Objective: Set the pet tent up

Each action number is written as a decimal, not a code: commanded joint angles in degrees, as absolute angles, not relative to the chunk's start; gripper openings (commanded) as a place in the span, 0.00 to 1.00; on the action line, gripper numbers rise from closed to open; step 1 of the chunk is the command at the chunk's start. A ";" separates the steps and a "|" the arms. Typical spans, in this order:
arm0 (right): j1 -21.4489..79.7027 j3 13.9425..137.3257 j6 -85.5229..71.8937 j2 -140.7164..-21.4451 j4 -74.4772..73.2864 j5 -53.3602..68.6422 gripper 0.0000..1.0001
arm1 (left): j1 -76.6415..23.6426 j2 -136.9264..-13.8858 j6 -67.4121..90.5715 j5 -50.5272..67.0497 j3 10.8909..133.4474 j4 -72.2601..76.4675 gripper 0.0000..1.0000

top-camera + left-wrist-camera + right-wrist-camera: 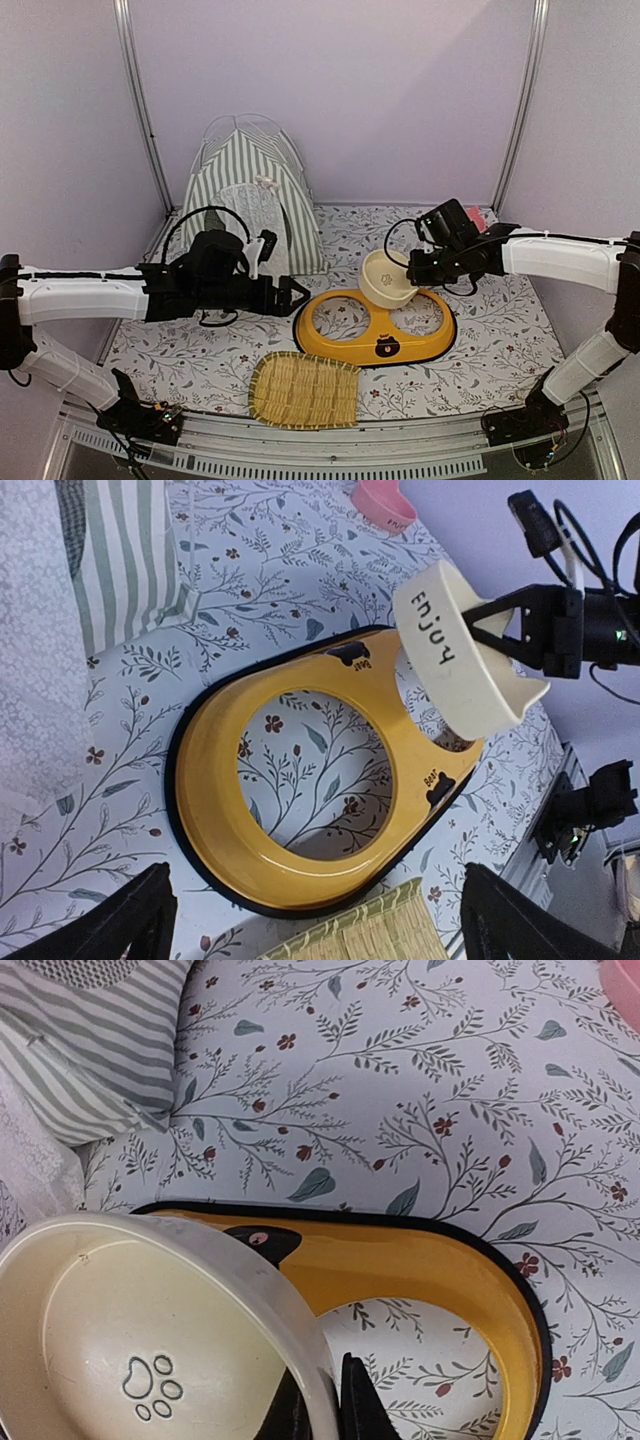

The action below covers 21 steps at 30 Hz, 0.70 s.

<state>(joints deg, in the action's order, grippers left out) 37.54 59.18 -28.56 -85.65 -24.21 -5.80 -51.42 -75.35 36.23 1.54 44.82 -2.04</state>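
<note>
Cream bowl [388, 278], only a paw print inside, is tilted above the right ring of the yellow feeder stand [375, 325]. Right gripper [412, 272] pinches its rim. Floral cloth shows through both rings. Bamboo tray [303, 390] lies bare at the near edge. Table [500, 330] is cloth-covered, with lilac walls around it. Pet tent [250, 200] stands at the far left corner, peak up and long axis vertical, lace door facing the near edge. Left gripper [295, 295] hangs spread wide before it.

"Enjoy" on the cream bowl [455, 650]
</note>
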 commanded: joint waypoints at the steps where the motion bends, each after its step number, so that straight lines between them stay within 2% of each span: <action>1: 43.78 61.16 -31.53 -87.99 -20.32 -6.55 0.00 | -50.47 -76.38 35.38 1.62 44.65 -0.03 0.99; 9: 53.15 68.46 -32.17 -99.32 -21.93 -8.92 0.00 | -50.22 -77.40 35.51 2.44 44.77 0.86 0.99; 15: 54.52 72.85 -32.19 -103.66 -22.59 -10.26 0.00 | -50.08 -77.17 35.37 2.49 44.60 0.54 0.99; 21: 54.54 74.21 -32.81 -105.54 -24.62 -13.62 0.05 | -49.92 -76.55 35.61 2.30 43.86 0.56 0.99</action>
<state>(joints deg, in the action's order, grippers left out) 54.52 71.50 -31.20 -104.62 -25.36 -10.57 -50.81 -76.66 36.23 2.17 44.82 -0.69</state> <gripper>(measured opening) 0.086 0.993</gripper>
